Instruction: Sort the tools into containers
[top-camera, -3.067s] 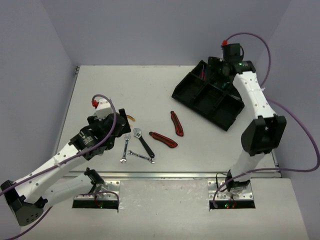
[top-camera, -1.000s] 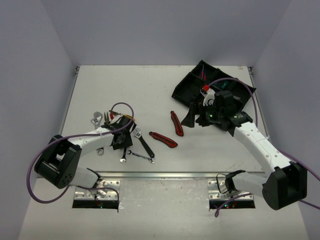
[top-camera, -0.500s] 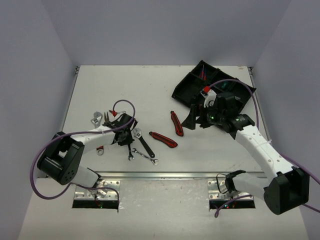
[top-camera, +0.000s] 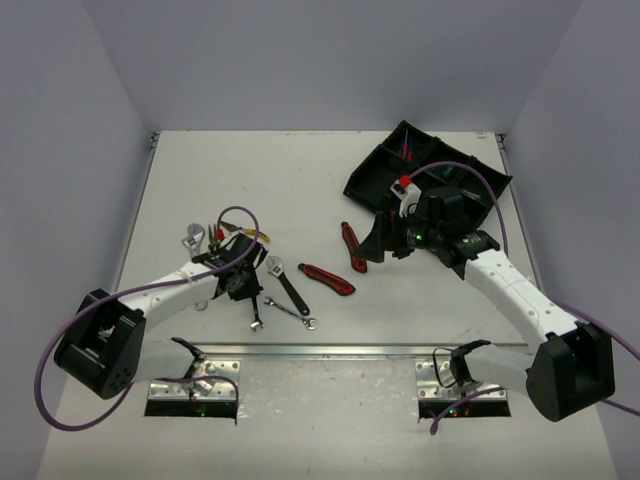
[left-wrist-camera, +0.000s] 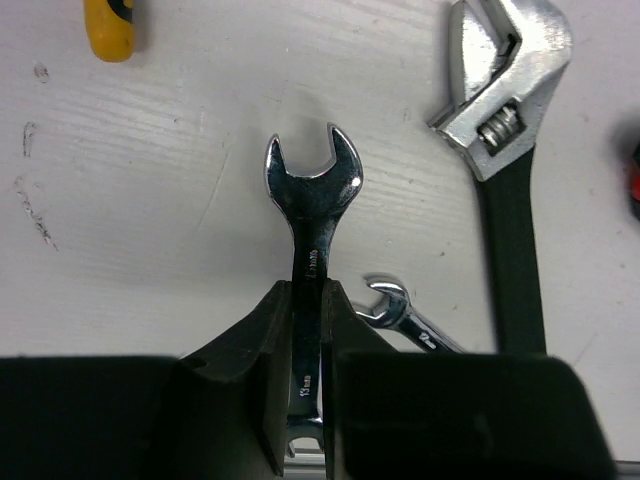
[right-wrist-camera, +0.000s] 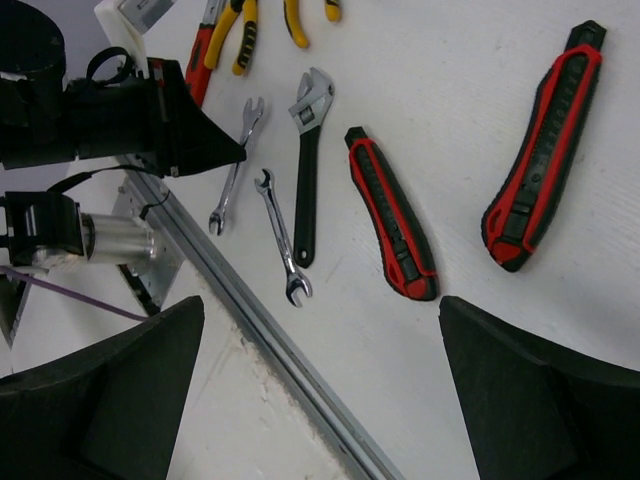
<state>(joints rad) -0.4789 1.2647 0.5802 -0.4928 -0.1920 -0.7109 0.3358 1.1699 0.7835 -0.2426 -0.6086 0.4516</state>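
Left end effector clamps a wrench; the right one gapes by the tray.
On the tabletop, the black organiser tray sits skewed at the far right edge, with bare surface stretching left of it. The right end effector, spread wide, hovers off the tray's near-left corner, just beside a utility knife. Far left of the tray, a small silver wrench is pinched.

Bright, even light, soft shadows, glints on the silver wrench.

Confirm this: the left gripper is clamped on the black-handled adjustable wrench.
Wrong tool. The left wrist view shows the left gripper clamped on the small silver wrench; the black-handled adjustable wrench lies free beside it.
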